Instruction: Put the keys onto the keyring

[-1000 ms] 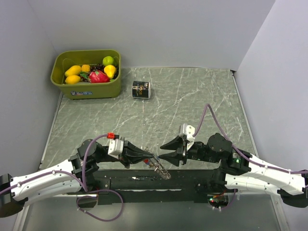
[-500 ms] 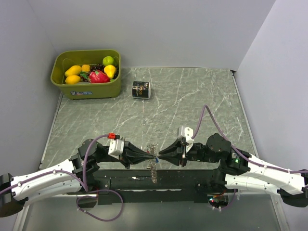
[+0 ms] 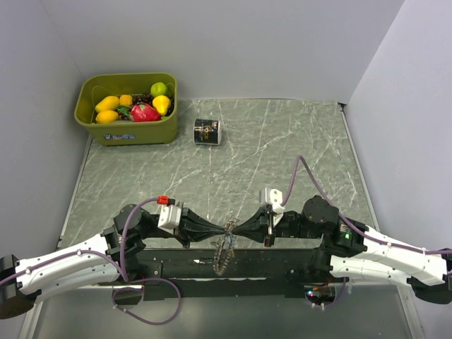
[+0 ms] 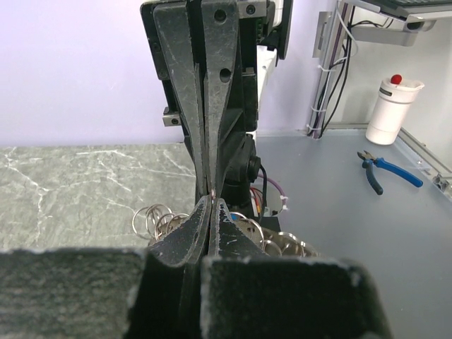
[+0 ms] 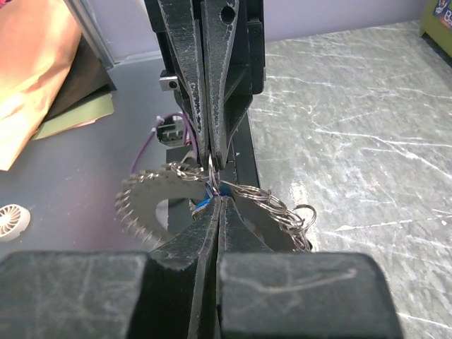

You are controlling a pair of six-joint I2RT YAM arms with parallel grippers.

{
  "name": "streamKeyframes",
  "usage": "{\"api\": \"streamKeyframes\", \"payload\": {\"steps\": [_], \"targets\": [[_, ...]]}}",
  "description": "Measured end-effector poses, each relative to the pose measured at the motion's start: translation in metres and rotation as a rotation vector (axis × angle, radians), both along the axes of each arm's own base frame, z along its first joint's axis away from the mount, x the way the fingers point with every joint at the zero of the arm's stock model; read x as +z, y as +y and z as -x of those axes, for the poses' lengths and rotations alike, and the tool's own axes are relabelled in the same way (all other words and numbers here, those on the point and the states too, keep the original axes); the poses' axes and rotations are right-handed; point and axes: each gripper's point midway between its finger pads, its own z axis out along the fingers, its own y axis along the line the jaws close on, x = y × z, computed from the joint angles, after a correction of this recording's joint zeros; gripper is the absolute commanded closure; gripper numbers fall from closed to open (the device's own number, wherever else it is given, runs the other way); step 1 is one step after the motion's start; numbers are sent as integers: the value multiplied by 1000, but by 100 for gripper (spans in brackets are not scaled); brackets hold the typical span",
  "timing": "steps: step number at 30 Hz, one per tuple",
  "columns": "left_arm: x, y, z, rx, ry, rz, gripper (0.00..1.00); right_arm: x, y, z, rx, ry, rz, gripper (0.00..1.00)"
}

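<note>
"Keyring [image 3: 224, 251], where has it got to?" the first one asked.

"Sweep from the left," said the second. "A green tub [image 3: 127, 135] of fruit sits in the far left corner of the counter [image 3: 282, 141], with a small black can [image 3: 207, 131] just to its right, lying on its side."

"And the near edge?"

"The left gripper [image 3: 224, 229] reaches in there, clenched on the keyring. The ring hangs below its tips at the middle of the near edge, fringed with small silver rings [image 5: 131, 203] like a toothed wheel."

"And further right?"

"The right gripper [image 3: 239, 228] meets the left one tip to tip. It is pinched tight on the same ring, and a blue key head [image 5: 203, 203] shows at its tips."
</note>
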Motion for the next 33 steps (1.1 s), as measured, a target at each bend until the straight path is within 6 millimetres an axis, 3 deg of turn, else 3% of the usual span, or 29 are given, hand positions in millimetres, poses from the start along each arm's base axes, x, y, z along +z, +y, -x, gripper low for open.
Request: {"api": "streamKeyframes", "payload": {"steps": [15, 17, 18, 22, 27, 33], "targets": [[8, 3, 4, -14, -10, 28, 99, -10, 2, -1, 0, 10, 24, 100], [8, 3, 5, -20, -12, 27, 99, -10, 2, -1, 0, 10, 26, 81], [8, 3, 5, -21, -12, 27, 99, -10, 1, 0, 0, 9, 23, 66], [7, 3, 8, -34, -15, 23, 99, -3, -8, 3, 1, -10, -17, 36], [6, 3, 9, -40, -16, 21, 99, 11, -18, 9, 14, -42, -71, 27], [4, 3, 9, -45, -15, 15, 99, 8, -11, 12, 45, -36, -60, 32]]}}
